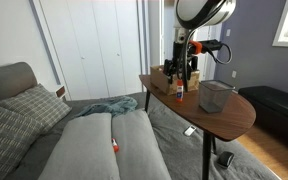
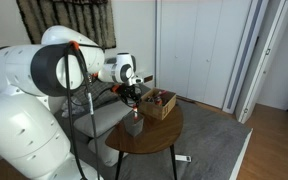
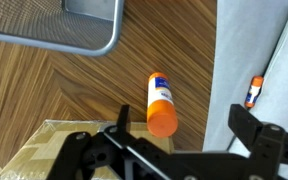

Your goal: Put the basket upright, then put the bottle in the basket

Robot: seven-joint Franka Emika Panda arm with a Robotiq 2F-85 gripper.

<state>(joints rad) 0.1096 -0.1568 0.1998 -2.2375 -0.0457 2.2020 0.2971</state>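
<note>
The grey wire-mesh basket (image 1: 216,95) stands upright on the round wooden table (image 1: 234,118); its rim shows at the top of the wrist view (image 3: 79,28). The white bottle (image 3: 159,100) with an orange cap stands upright on the table between the basket and the brown box, and also shows in an exterior view (image 1: 180,91). My gripper (image 3: 182,125) is open and empty, hovering just above the bottle's cap end, with the cap close to one finger. In both exterior views the gripper (image 1: 181,78) (image 2: 132,100) hangs over the table beside the box.
A low brown box (image 1: 163,78) (image 2: 160,104) holding items stands at the table's edge, and its corner shows in the wrist view (image 3: 44,140). A second small orange-capped item (image 3: 254,92) lies on the grey sofa (image 1: 94,145) below the table edge. A dark bench (image 1: 276,105) stands beyond the table.
</note>
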